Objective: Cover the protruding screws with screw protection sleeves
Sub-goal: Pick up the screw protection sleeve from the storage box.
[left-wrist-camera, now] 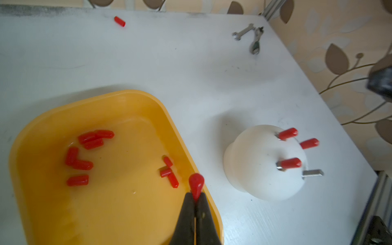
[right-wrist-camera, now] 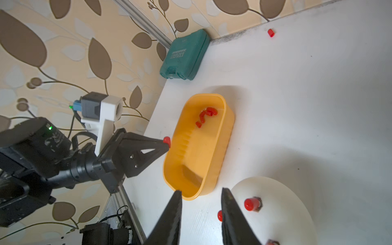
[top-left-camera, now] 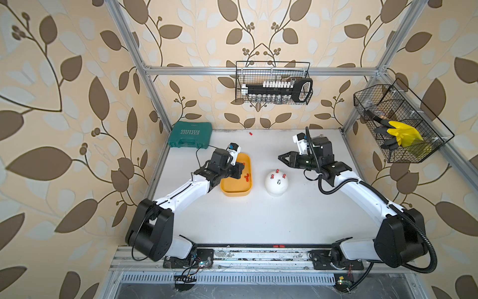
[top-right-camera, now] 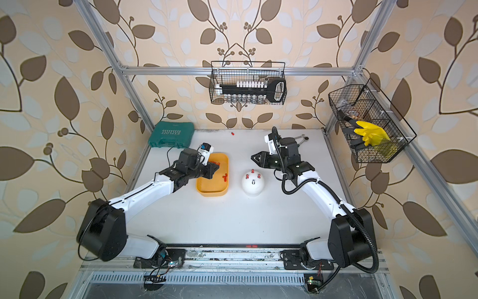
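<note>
left jaws: pressed together, pinching one red sleeve [left-wrist-camera: 196, 185] by one end. the rest of it pokes out past the tips, in line with the jaws.
right jaws: spread apart with nothing between them. they hang over the bench [left-wrist-camera: 169, 63] near the white dome [left-wrist-camera: 250, 161].
held sleeve place: up in the air over the edge of the yellow tray [left-wrist-camera: 127, 93], not touching it.
bare screw: one grey screw [left-wrist-camera: 312, 172] has no cap. it sticks out of the dome, out in front of my left jaws, past the tray edge.
capped screws: three other screws [left-wrist-camera: 289, 163] on the dome have red caps on. they stand close to the bare one.
spare sleeves: more red sleeves [left-wrist-camera: 89, 139] lie flat on the tray floor, lower than the left tips. one stray sleeve [left-wrist-camera: 119, 21] lies far off on the bench.
what matters next: i think the held sleeve's long side must line up with the bare screw's long side. the screw points up and out of the dome and my sleeve points along the jaws, so i guess the left jaws must tip it.
open end: i cannot tell which end of the held sleeve is the open one.
who goes: both jaws are near the dome, but only the left has a sleeve, so i think it is the left's move.
watch out: the capped screws are so near that i could bump one.
</note>
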Controlling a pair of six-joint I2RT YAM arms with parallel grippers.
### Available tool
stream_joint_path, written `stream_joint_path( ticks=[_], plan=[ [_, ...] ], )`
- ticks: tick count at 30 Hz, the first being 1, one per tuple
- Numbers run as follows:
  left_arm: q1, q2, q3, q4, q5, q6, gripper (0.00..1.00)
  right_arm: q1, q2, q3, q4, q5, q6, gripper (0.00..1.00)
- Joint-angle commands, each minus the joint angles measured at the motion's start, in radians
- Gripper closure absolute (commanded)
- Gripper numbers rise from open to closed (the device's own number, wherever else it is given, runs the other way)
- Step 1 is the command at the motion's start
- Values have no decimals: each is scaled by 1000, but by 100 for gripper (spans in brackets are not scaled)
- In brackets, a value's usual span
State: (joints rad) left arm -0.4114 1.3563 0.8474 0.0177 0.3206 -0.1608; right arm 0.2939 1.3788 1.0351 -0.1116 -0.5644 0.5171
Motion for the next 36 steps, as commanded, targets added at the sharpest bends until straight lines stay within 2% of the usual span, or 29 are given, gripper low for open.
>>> stream_joint_path(
  ticks=[1, 6, 12, 15, 18, 21, 27, 36],
  plan=[
    [2, -87, -97, 257, 167, 28, 100, 37, -43, -5, 58, -127, 9, 67],
    [2, -202, -200, 477, 349, 34, 100, 99, -101, -18, 72, -245, -1, 67],
    [0, -291, -205, 545, 536, 31, 100, 109, -125, -47, 223, -427, 66, 67],
    [-2, -324, -186, 569, 605, 23, 100, 147, -158, -27, 132, -382, -33, 67],
    [-14, -336, -151, 568, 650, 3, 100, 152, -169, 1, 115, -355, -17, 66],
    [-39, -342, -138, 565, 665, 3, 100, 166, -180, 15, 135, -358, -3, 66],
    [-67, -341, -117, 555, 693, 5, 100, 220, -162, 57, 128, -443, -43, 67],
    [-93, -347, -106, 519, 687, 31, 100, 285, -139, 106, 48, -464, -130, 77]
  ],
)
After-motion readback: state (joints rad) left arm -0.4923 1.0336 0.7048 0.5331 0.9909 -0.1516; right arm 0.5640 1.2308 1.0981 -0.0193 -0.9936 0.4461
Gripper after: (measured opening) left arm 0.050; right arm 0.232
